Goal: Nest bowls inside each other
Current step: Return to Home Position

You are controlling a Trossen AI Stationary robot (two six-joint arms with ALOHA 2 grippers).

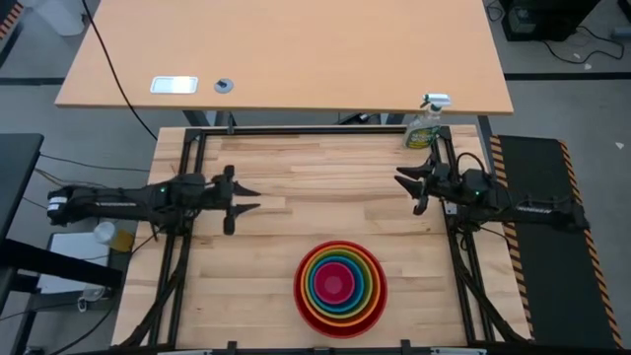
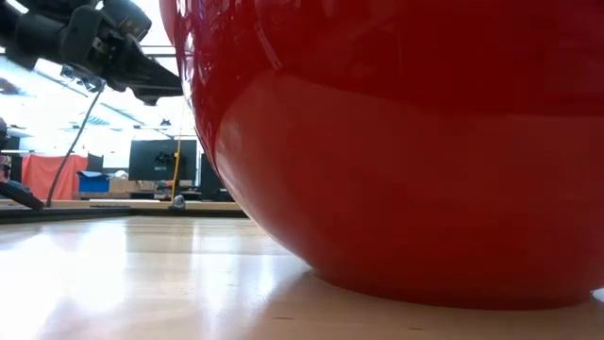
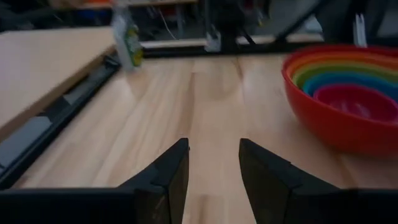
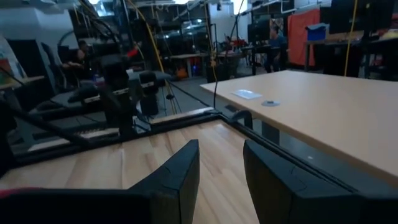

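Note:
The bowls sit nested as one stack near the table's front edge, right of centre: red outermost, then orange, lime green, blue and pink-magenta innermost. The red bowl rests by its base on the wood. In the left wrist view the stack shows all its rims. My left gripper hovers open over the table's left middle, pointing right, nothing between its fingers. My right gripper hovers open at the right middle, pointing left, nothing between its fingers. Both are well clear of the bowls.
A green spray bottle stands at the table's far right corner. A tan desk lies beyond the far edge. A black frame rail runs along each side of the table. Bare wood lies between the two grippers.

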